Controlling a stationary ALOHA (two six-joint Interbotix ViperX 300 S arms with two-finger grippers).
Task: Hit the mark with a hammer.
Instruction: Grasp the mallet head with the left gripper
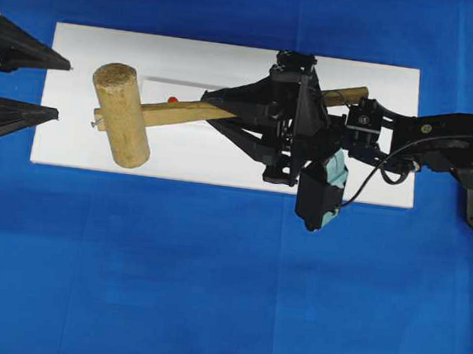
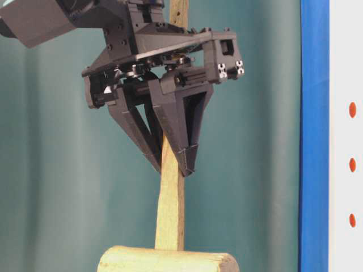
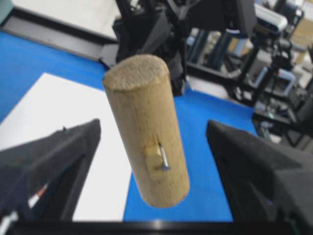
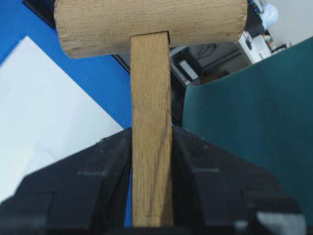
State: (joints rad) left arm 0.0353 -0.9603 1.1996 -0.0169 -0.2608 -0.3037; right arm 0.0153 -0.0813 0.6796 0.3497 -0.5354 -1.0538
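The hammer, a light wooden mallet, hangs above the white board (image 1: pixel 221 163), its thick head (image 1: pixel 121 125) to the left and its handle (image 1: pixel 176 114) running right. My right gripper (image 1: pixel 218 107) is shut on the handle, as the right wrist view (image 4: pixel 151 134) and the table-level view (image 2: pixel 173 167) show. A small red mark (image 1: pixel 172 99) peeks out just above the handle. My left gripper (image 1: pixel 62 90) is open and empty at the board's left end. In the left wrist view the head (image 3: pixel 146 132) floats between its spread fingers (image 3: pixel 54 156) without touching them.
The board lies on a blue table (image 1: pixel 210 291). In the table-level view, three red dots (image 2: pixel 352 164) line the white board at the right edge. A dark teal backdrop (image 2: pixel 57 198) stands behind. The right arm's wrist and camera (image 1: pixel 322 189) overhang the board's front edge.
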